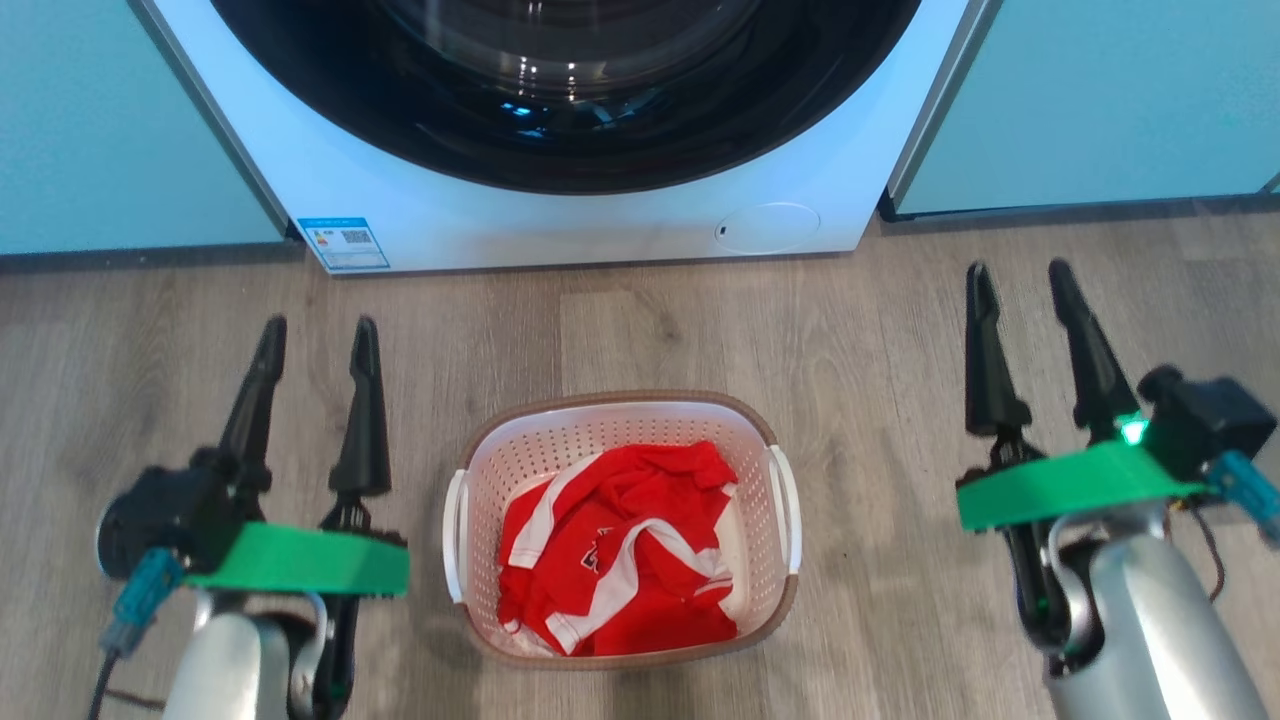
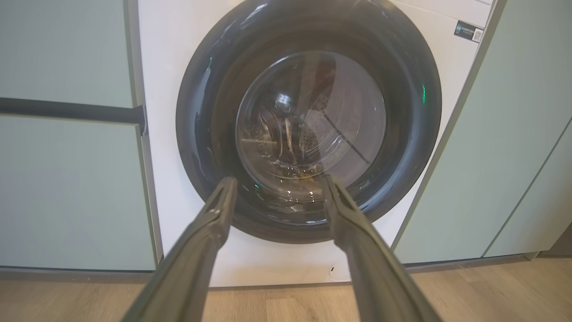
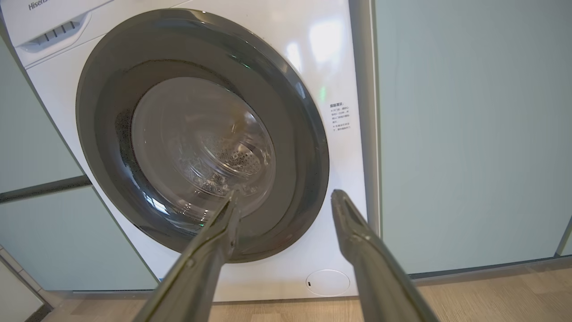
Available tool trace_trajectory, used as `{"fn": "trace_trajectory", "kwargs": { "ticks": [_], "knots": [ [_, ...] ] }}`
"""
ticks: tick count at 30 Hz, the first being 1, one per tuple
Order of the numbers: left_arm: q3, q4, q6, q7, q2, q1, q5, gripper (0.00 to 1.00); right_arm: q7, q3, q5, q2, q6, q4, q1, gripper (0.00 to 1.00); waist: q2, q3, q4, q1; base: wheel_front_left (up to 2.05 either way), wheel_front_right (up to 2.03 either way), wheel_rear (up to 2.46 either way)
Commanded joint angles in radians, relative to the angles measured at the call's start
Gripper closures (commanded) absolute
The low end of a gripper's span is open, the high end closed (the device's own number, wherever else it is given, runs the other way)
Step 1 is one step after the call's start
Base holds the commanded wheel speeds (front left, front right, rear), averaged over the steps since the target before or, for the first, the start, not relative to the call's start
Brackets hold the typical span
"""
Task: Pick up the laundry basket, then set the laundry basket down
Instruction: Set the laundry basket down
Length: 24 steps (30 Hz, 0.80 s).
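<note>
Near the washer (image 1: 600, 225), basket (image 1: 560, 440) on floor (image 1: 880, 330).
Left end effector (image 1: 320, 325) and right end effector (image 1: 1018, 268) spread apart; cloth (image 1: 620, 540) hides basket's bottom.

Wood-look floor (image 1: 640, 330), white washer (image 1: 560, 225) (dark round door) btwn pale-green cabinets (image 1: 120, 120)

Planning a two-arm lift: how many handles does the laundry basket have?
2. The left handle is on the laundry basket's left side, and the right handle is on its right side. Both sit at the rim, with nothing covering them.
</note>
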<state>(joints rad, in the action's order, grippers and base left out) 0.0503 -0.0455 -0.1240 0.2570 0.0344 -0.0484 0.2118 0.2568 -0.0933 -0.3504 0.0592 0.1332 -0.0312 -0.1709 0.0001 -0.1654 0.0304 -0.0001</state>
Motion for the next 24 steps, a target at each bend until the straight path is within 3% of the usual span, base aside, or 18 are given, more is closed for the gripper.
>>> {"fn": "trace_trajectory", "kwargs": {
  "ticks": [1,12,24],
  "knots": [
    [-0.037,-0.031,-0.004,0.005,0.016,-0.007,0.003,0.00,0.005,-0.018,0.014,-0.009,-0.002,0.047,0.002,0.00,-0.0001,0.007,0.000,0.0001,0.00,0.00,0.00],
    [-0.008,0.020,-0.006,0.005,0.016,0.073,0.018,0.00,0.005,0.005,0.005,-0.009,-0.002,0.036,0.119,0.00,-0.0001,0.042,0.002,0.0001,0.00,0.00,0.00],
    [0.002,0.051,-0.007,0.005,0.016,0.085,0.026,0.00,0.005,-0.007,0.012,-0.009,-0.002,0.007,0.124,0.00,-0.0001,0.058,0.012,0.0001,0.00,0.00,0.00]
  ]
}}
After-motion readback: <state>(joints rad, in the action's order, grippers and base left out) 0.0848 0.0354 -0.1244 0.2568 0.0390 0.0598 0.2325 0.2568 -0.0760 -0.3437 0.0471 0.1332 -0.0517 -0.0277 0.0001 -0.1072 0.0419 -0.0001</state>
